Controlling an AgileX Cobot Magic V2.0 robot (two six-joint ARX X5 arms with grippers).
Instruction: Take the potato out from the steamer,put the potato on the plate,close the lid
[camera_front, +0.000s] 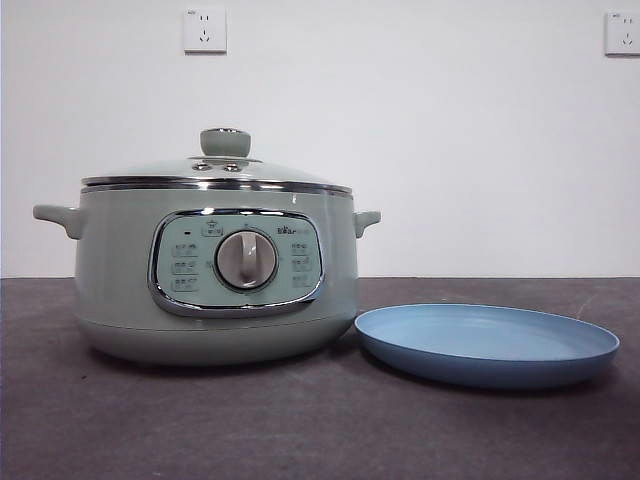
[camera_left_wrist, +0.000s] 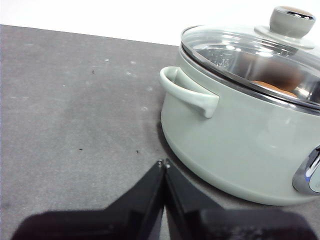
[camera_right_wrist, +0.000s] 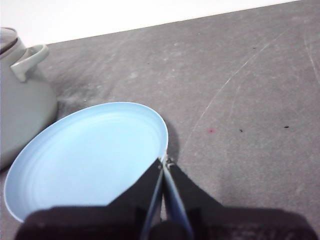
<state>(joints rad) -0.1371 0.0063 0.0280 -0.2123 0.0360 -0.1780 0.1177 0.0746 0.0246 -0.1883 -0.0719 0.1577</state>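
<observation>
Two closed grippers, left gripper (camera_left_wrist: 164, 163) beside lidded steamer (camera_front: 215, 275), right gripper (camera_right_wrist: 165, 161) over plate (camera_right_wrist: 90, 150) rim

White wall (camera_front: 420, 120), two sockets (camera_front: 204, 29); dark grey, seemingly scuffed tabletop (camera_front: 300, 420).

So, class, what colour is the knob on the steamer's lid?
Pale green, matching the pot; the knob shows best in the front view.
</observation>
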